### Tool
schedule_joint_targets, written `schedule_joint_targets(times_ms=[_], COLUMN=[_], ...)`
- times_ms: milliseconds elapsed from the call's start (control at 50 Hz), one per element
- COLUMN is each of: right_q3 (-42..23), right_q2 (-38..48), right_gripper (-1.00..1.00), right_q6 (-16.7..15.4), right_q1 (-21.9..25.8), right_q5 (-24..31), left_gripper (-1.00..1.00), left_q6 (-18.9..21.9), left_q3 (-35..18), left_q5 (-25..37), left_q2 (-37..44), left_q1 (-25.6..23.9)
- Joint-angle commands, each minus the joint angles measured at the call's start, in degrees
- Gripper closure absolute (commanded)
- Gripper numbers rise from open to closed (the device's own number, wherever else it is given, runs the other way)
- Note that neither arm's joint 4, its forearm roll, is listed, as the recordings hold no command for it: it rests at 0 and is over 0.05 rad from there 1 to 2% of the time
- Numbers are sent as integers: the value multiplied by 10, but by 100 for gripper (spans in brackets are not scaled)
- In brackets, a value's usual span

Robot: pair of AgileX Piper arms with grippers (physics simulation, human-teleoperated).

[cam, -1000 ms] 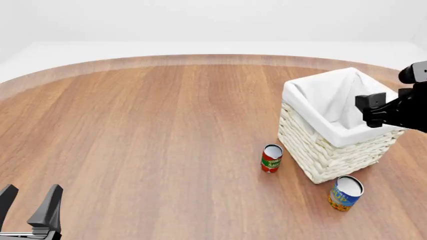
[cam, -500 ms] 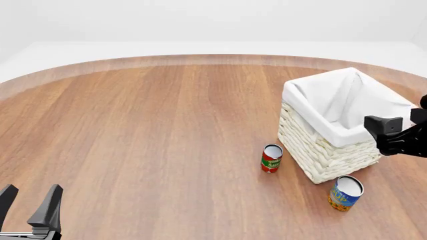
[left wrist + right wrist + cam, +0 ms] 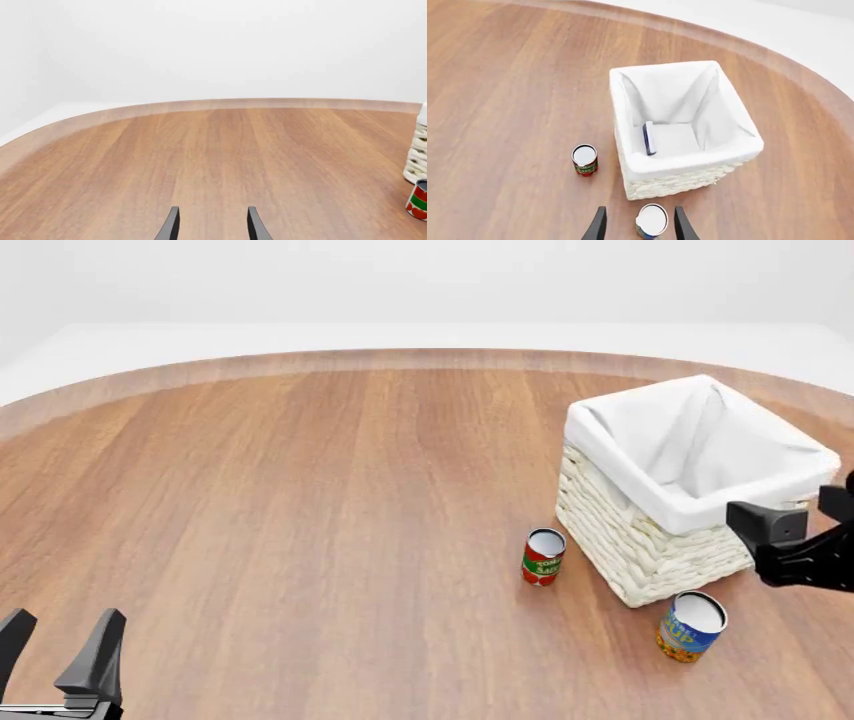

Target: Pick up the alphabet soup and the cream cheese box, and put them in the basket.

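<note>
The alphabet soup (image 3: 690, 626) stands upright on the table just in front of the basket (image 3: 627, 540). In the right wrist view the alphabet soup (image 3: 652, 220) shows between my right gripper's open fingers, which hang well above it. The cream cheese box (image 3: 649, 138) stands on edge inside the basket (image 3: 674, 186), against the liner wall; the front view hides it. My right gripper (image 3: 805, 522) hovers open at the basket's near right corner, above and to the right of the soup. At the near left edge, far from everything, my left gripper (image 3: 60, 645) is open and holds nothing.
A slim red-and-green can (image 3: 542, 557) stands upright left of the basket's near corner, and also shows at the edge of the left wrist view as the can (image 3: 418, 200). The round wooden table's rim (image 3: 400, 358) curves along the far side.
My right gripper has moved from over the basket's right rim toward the near side and lower, coming above the soup can. The left arm and the cans have not moved.
</note>
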Motion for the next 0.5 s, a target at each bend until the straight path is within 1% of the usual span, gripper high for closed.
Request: schedule_joint_targets(times_ms=[20,100,180,360,500], right_q3=[5,5,21,27,42], right_q2=[-6,-6,-10,-40,-56], right_gripper=[-100,-100,-100,-100,-100], right_q6=[2,2,-1,0,-1], right_q1=[3,3,2,1,-2], right_q5=[2,2,-4,17,22], left_gripper=[-100,-100,-100,-100,-100], left_q6=[0,0,0,0,0], left_q3=[0,0,0,0,0], left_q5=[0,0,0,0,0], left_q2=[0,0,0,0,0], left_q1=[0,0,0,0,0])
